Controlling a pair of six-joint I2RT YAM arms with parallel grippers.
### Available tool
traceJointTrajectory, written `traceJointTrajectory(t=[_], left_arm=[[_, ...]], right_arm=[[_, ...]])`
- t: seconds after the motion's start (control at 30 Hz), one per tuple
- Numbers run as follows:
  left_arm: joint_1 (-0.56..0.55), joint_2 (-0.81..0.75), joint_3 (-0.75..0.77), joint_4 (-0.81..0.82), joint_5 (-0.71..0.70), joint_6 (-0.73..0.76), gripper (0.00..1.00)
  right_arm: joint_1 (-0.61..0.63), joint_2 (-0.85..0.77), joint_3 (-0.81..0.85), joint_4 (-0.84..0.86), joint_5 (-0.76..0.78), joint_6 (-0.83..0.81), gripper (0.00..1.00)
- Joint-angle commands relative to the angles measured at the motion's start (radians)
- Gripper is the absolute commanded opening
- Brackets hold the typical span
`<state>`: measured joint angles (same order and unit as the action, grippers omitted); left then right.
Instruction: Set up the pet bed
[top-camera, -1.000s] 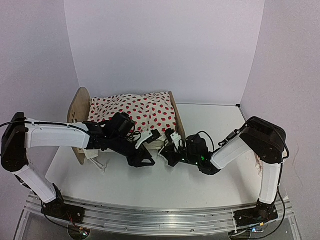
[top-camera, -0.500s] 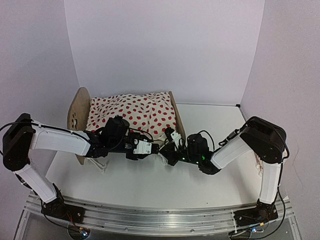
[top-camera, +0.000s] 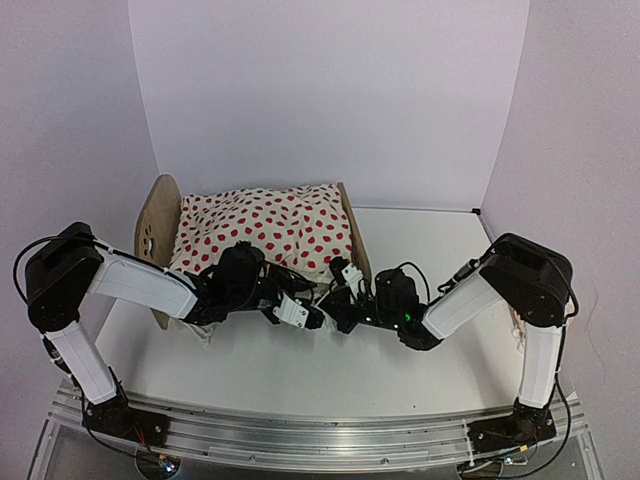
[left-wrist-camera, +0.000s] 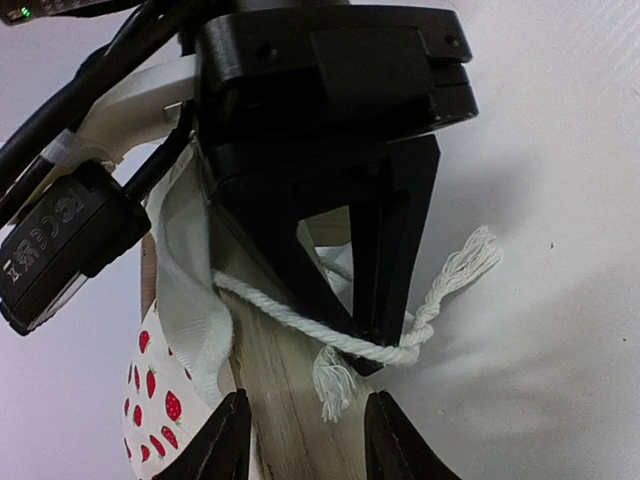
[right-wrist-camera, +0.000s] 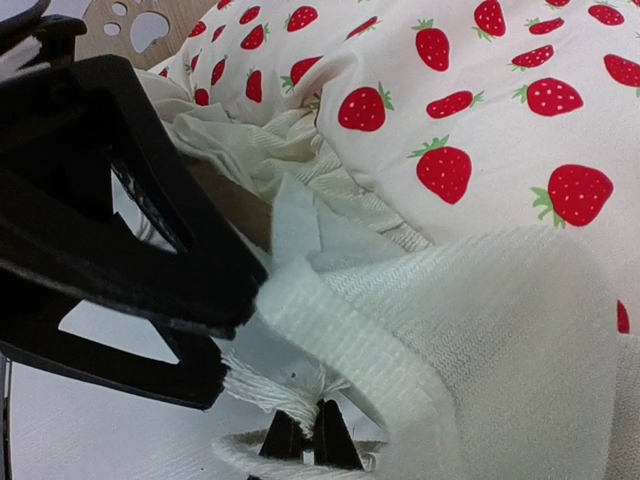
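The pet bed (top-camera: 158, 222) stands at the back left, its headboard on the left and its footboard (top-camera: 353, 245) on the right. A cream red-dotted duvet (top-camera: 270, 225) lies over it. My right gripper (top-camera: 335, 302) is at the footboard's near corner, shut on a white cord (right-wrist-camera: 290, 392) that hangs from the bedding. My left gripper (top-camera: 312, 318) points at it from the left and is open. Its fingers (left-wrist-camera: 228, 440) stand either side of the cord's frayed end. Whether they touch the cord I cannot tell.
White walls close in the table at the back and on both sides. Another loose cord (top-camera: 203, 330) trails off the bed's near left corner. A bit of cream cloth (top-camera: 518, 330) shows behind my right arm's upright link.
My left gripper has turned well round and now sits close against the right gripper. The right arm has not moved.
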<state>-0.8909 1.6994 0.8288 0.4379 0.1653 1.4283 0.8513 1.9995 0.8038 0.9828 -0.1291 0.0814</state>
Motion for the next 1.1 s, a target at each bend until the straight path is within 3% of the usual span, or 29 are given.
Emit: traceJointTrajectory(t=[0.0,0.4,0.5,0.63,0.73,0.93,1.07], left_arm=[[0.003,0.028,0.043,0.012,0.027,0.036,0.38],[0.003,0.095,0.079,0.087,-0.007,0.047,0.3],[0.002,0.095,0.082,0.097,-0.013,0.028,0.23],[0.004,0.074,0.073,0.101,0.024,-0.019,0.01],[0.004,0.054,0.074,0.08,0.04,-0.079,0.0],[0.006,0.037,0.091,0.021,-0.005,-0.163,0.0],[0.008,0.031,0.095,0.007,-0.009,-0.187,0.0]], right_arm=[[-0.005,-0.037,-0.014,0.037,-0.011,-0.016,0.0],[-0.005,-0.056,-0.026,0.043,-0.038,-0.027,0.0],[-0.005,-0.057,-0.025,0.045,-0.04,-0.028,0.0],[-0.005,-0.056,-0.025,0.047,-0.038,-0.024,0.0],[-0.005,-0.059,-0.028,0.045,-0.028,-0.02,0.0],[-0.004,-0.106,-0.086,0.028,0.042,0.034,0.27],[0.031,-0.189,-0.143,-0.106,0.187,0.05,0.37]])
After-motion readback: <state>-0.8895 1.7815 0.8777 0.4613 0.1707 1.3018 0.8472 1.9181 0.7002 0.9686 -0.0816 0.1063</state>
